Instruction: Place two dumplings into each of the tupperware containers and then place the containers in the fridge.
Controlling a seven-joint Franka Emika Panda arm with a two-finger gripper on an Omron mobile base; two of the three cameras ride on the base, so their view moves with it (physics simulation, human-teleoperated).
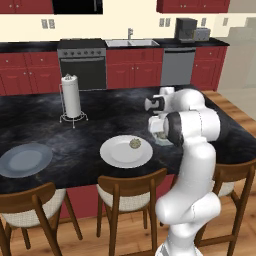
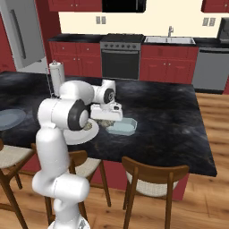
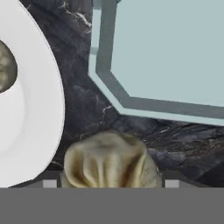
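You've got a dumpling [image 3: 109,159] clamped in the pincer [image 3: 109,183], sitting right between the two finger tips at six o'clock in the hand view, the pincer closed snug around it. Up at one o'clock in that same view is the pale blue-green tupperware container [image 3: 166,57], and its floor looks bare from here, so I'd judge nothing has gone into it yet. Over at nine o'clock is the white plate [image 3: 30,109], with a second dumpling [image 3: 6,65] peeking in at its edge.

From the left base view, that plate [image 1: 117,155] sits on the dark marbled desk [image 1: 40,120] with one dumpling [image 1: 134,143] on it, and the hand partly covers the container. The right base view shows the hand low over the desk with the blue-green tub [image 2: 121,127] just beside it at four o'clock.

So you're early with this tub: one dumpling in transit, one waiting on the plate. Whether the other tub holds anything, I can't tell. All the filling of this tub and its fridge run look still ahead.

Around you: a grey plate [image 1: 25,160] at the desk's left end, a paper towel holder [image 1: 71,97], wooden chairs [image 1: 131,192] tucked under the near edge, red cabinets [image 1: 135,67], an oven [image 1: 83,65] and a sink [image 1: 131,43] along the back wall. The fridge [image 2: 22,33] stands at ten o'clock in the right base view, door shut.
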